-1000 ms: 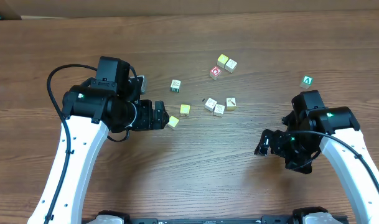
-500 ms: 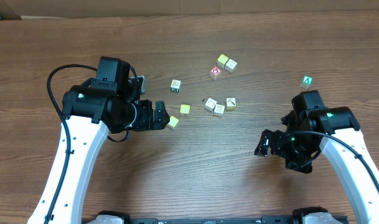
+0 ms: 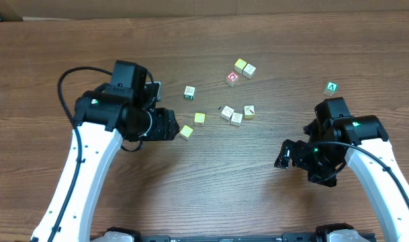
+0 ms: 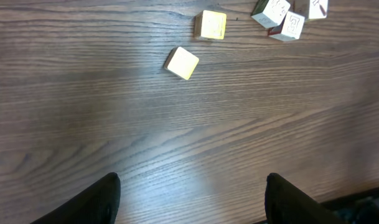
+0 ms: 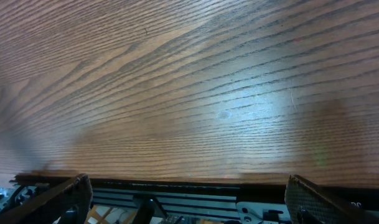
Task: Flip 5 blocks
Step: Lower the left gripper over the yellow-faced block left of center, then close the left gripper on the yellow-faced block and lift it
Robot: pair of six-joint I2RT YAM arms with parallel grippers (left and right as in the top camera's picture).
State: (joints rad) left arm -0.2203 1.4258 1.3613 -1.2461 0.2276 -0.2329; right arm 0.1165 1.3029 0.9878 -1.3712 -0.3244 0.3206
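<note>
**Status:** task not complete as far as can be judged. No block is gripped.

1. Left end effector (image 3: 172, 126) — well above the desk (image 3: 211, 195), jaws apart, nothing held. The wrist view shows only bare wood between the fingertips (image 4: 105, 199).
2. Near yellow block (image 3: 186, 132) — on the desk just ahead of the left end effector, clear of both fingers and turned at an angle to the grain. Plain yellow face up, no print visible.
3. Printed block (image 3: 189, 92) — alone, further back.
4. Second yellow block (image 3: 199, 118) — near item 2, not touching it.
5. Three-block cluster (image 3: 236, 115) — pale faces w/ dark marks, packed close. Contact between them can't be told.
6. Red-marked cube (image 3: 232, 78) and rear pair (image 3: 244, 67) — at the back, beyond the cluster.
7. Right end effector (image 3: 283, 154) — jaws wide open and empty, over bare desk, well apart from every block.
8. Green "A" cube (image 3: 332, 87) — far right, alone.

**Progress est.:** the faces alone do not show which blocks have been turned, so the no. done cannot be read. All blocks lie loose on the desk. Item 2 looks like the next target.
</note>
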